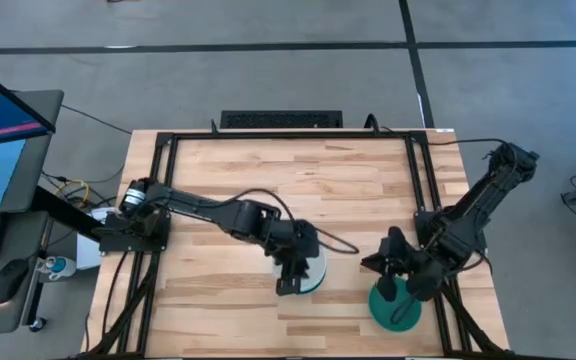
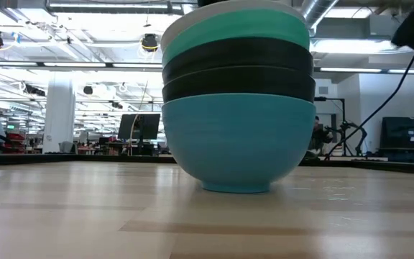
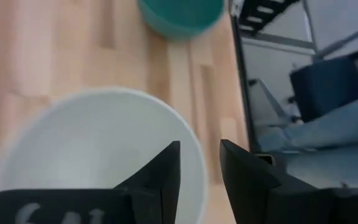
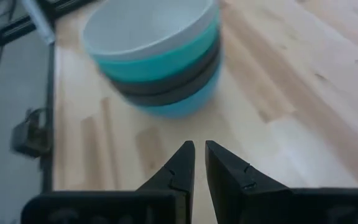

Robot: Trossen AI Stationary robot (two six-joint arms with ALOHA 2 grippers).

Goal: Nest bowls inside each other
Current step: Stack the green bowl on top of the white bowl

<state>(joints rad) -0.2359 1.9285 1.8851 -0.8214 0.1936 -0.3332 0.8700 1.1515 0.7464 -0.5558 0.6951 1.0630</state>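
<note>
Stack of bowls [image 2: 238,101], white bowl [image 3: 98,155] on top, sits front-centre on the surface [image 1: 268,180]. Left gripper [image 1: 290,280] jaws part open above the white bowl. Right gripper [image 1: 400,290] jaws narrowly apart, empty, over bare wood near the lone teal bowl [image 1: 383,305]. Bowls look light, stiff, slick; pinch the rim.

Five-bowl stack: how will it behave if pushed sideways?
Stack probably slides as one: bowls sit deeply nested, only rims showing. Narrow foot under the bottom blue bowl, wide top, so a high push might tip it.
</note>
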